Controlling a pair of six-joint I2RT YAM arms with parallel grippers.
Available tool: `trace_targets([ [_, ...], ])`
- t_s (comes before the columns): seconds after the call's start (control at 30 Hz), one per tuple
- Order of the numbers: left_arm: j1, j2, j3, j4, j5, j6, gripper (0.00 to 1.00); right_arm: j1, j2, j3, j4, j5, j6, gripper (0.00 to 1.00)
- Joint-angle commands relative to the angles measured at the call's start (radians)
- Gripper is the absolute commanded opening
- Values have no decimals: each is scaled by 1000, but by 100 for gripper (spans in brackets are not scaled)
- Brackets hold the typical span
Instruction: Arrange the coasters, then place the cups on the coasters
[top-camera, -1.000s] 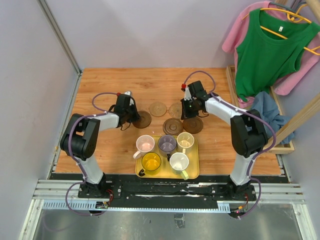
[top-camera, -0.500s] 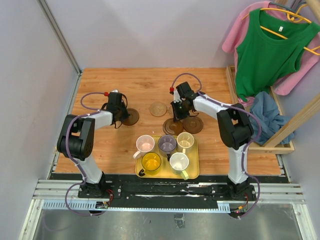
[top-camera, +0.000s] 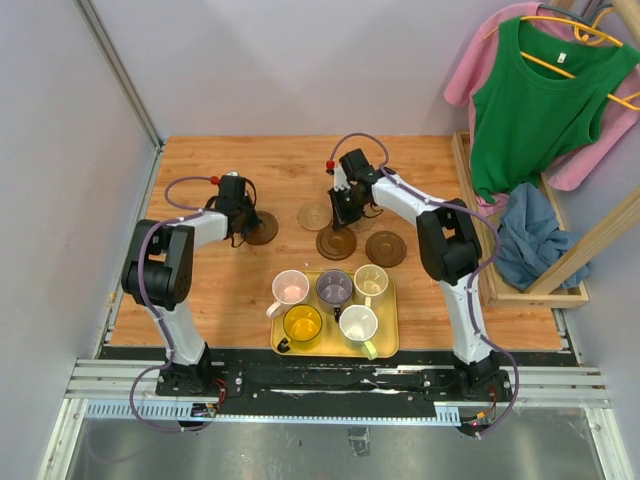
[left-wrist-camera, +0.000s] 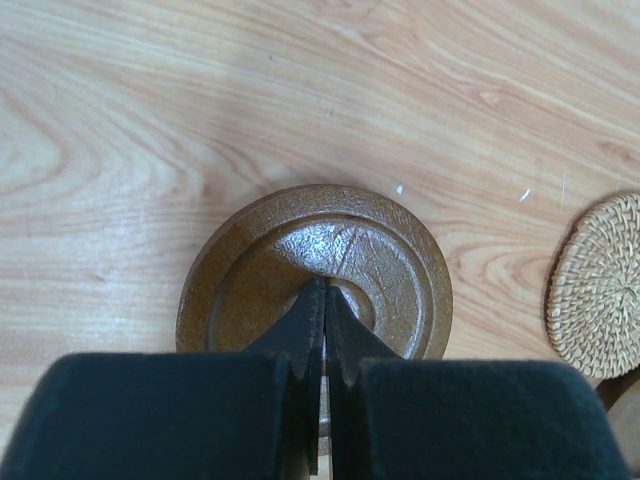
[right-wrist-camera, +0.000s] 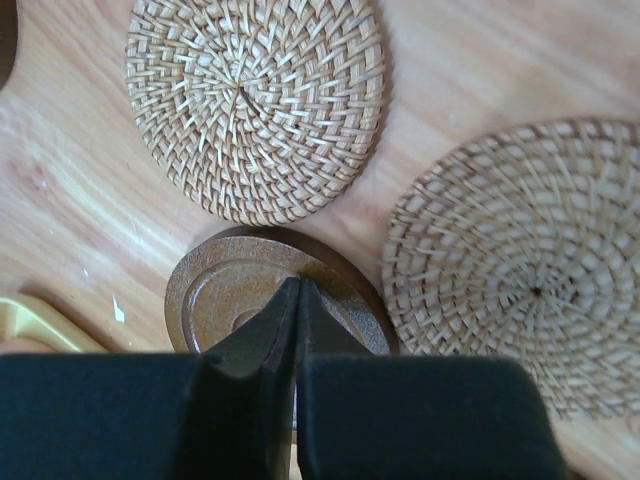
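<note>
**Op:** Tools, status?

**Spotter:** Both of yours are pressed together, nothing pinched. Your left tool (left-wrist-camera: 323, 292) has its tips down in the sunken middle of the left dark coaster (left-wrist-camera: 390, 250). Your right tool (right-wrist-camera: 297, 288) sits the same way on the middle dark coaster (right-wrist-camera: 225, 295).

**Op:** Other coasters?

**Spotter:** From your right tool, the first woven coaster (right-wrist-camera: 255, 105) is just ahead of the tips. The second woven coaster (right-wrist-camera: 520, 265) is right up against the dark disc's rt rim. In top view the third dark coaster (top-camera: 386, 248) lies rt of that tool and nearer the bases, apart from the disc you're on. The first woven one also shows rt of your left tool, near the left disc but not touching.

**Op:** Cups?

**Spotter:** All 5 are on the yellow tray (top-camera: 392, 330), nearer the bases than either tool. Far row: pink cup (top-camera: 291, 287), purple-grey cup (top-camera: 334, 287), cream cup (top-camera: 371, 281). Near row: yellow cup (top-camera: 302, 324), green-white cup (top-camera: 358, 323). A tray corner shows low-left of your right tool's tips.

**Op:** Any writing? Anything in the way?

**Spotter:** No writing I can read from these views. In top view your right arm covers most of the second woven coaster. Off the bench (top-camera: 200, 290), well rt of the right tool, there's a green top (top-camera: 530, 110), a pink garment (top-camera: 590, 160) and a blue cloth (top-camera: 530, 235) by a wooden frame (top-camera: 600, 238).
</note>
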Motion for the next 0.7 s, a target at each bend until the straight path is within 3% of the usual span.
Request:
trace_targets([
  [0.0, 18, 63, 37, -53, -3, 5, 0, -3, 141, 99, -75, 115, -21, 1],
  [0.23, 27, 127, 96, -61, 16, 5, 0, -69, 239, 280, -122, 177, 13, 1],
  [0.67, 53, 219, 243, -97, 18, 1, 1, -149, 265, 386, -75, 268, 55, 1],
])
